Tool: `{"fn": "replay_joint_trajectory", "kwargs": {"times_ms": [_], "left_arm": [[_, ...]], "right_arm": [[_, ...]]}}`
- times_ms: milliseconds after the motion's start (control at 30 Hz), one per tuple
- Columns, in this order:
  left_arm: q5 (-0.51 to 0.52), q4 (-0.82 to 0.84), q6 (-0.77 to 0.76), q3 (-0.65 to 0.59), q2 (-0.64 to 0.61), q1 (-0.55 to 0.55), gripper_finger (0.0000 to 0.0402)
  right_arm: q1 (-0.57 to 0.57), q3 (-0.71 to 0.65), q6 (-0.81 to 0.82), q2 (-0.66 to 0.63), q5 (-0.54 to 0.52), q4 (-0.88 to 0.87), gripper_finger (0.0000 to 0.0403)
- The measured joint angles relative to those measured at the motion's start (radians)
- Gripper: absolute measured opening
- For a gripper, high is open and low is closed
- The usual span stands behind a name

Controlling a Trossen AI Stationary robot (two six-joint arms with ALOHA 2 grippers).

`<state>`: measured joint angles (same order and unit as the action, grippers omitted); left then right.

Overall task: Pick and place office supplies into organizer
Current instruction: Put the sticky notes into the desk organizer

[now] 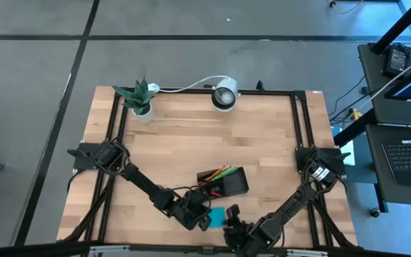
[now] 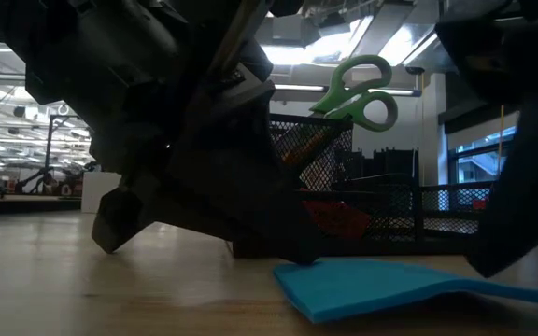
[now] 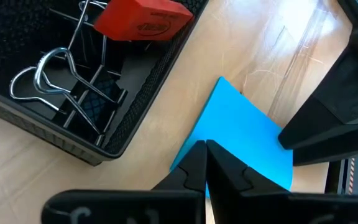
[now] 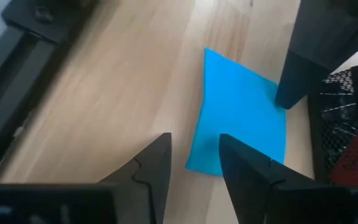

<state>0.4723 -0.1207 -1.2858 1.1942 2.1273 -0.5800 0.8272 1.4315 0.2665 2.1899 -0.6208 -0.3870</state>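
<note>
**Sticky pad between two claws, tray just beside it**

Table (image 1: pixel 191 143) first: a wooden top with the black mesh tray (image 1: pixel 225 184) near its front middle. Green scissors (image 2: pixel 362 91) stand upright in the tray, with orange pencils (image 1: pixel 220 173) beside them, and a red piece (image 3: pixel 143 17) and wire clips (image 3: pixel 55 74) lie in the lower compartment.

Both arms crowd the front edge. The left gripper (image 3: pixel 205 158) has its fingers pressed shut, tips resting on or just over one edge of the blue sticky pad (image 3: pixel 241 134), which lies bent on the wood, part of it raised, just beside the tray wall. The right gripper (image 4: pixel 194 152) hangs at the opposite edge, jaws parted and holding nothing.

To lift the pad well, the right gripper probably should straddle its thin edge and close while the left tip steadies it. The pad is bent up so that there is room for a finger under its raised edge. I cannot tell from the table-level view whether the left tip truly touches.

The tray wall and the two arms themselves are the main obstacles. The potted plant (image 1: pixel 140 100) and white lamp (image 1: pixel 225 94) stand well apart at the back.
</note>
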Motion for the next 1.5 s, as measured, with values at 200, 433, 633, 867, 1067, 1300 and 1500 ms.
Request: {"fn": "replay_joint_trajectory", "kwargs": {"times_ms": [200, 433, 633, 867, 1067, 1300, 1500], "left_arm": [[-0.008, 0.000, 0.000, 0.000, 0.000, 0.000, 0.0002], [-0.022, 0.000, 0.000, 0.000, -0.001, 0.000, 0.0002], [-0.023, -0.001, 0.000, 0.000, -0.001, 0.000, 0.0002], [-0.026, -0.002, 0.000, 0.000, -0.001, 0.000, 0.0002], [-0.026, -0.002, -0.002, 0.000, -0.001, 0.000, 0.0002], [-0.024, -0.009, 0.062, 0.000, 0.001, -0.001, 0.0005], [-0.061, -0.068, 0.169, -0.003, 0.004, 0.000, 0.0044]], "right_arm": [[-0.007, -0.001, -0.009, 0.001, -0.014, -0.004, 0.0138], [-0.022, -0.001, -0.012, 0.002, -0.068, -0.046, 0.0138], [-0.027, -0.003, 0.004, 0.004, -0.120, -0.053, 0.0138], [-0.027, -0.003, 0.044, 0.004, -0.119, -0.050, 0.0136], [-0.026, -0.003, 0.043, 0.003, -0.089, -0.049, 0.0096], [-0.026, -0.001, 0.042, 0.000, -0.079, -0.045, 0.0030], [-0.025, 0.000, 0.056, -0.002, -0.054, -0.046, 0.0010]]}}
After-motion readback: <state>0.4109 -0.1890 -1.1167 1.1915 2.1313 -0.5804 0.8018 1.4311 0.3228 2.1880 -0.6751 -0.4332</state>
